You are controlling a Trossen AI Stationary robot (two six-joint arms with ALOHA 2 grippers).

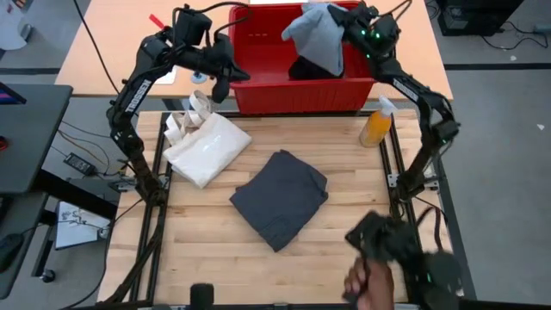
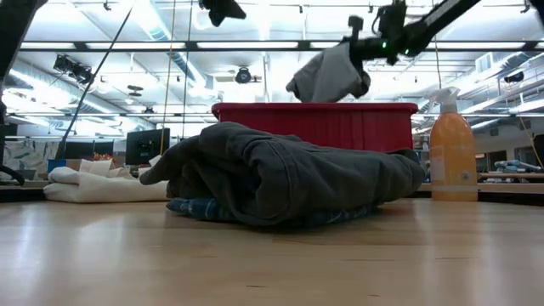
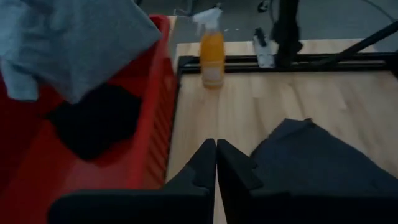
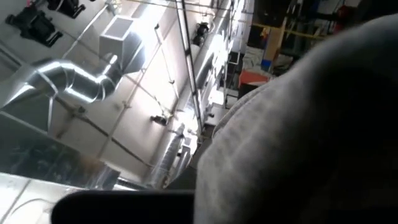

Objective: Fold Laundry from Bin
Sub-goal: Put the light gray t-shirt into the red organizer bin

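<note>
left gripper [image 1: 220, 89]: pinched shut on nothing, hanging over the red bin's [image 1: 258, 95] left front corner
tote bag [image 1: 207, 148]: cream, lying on the table left of the folded stuff
charcoal garment [image 1: 281, 198]: folded mid-table, with a bit of plaid [image 2: 200, 209] peeking out underneath
black piece [image 1: 307, 68]: down in the bin
right gripper [image 1: 353, 30]: clamped on the light grey garment [image 1: 317, 34], dangling it above the bin
spray bottle [image 1: 377, 122]: orange, right of the bin
</note>
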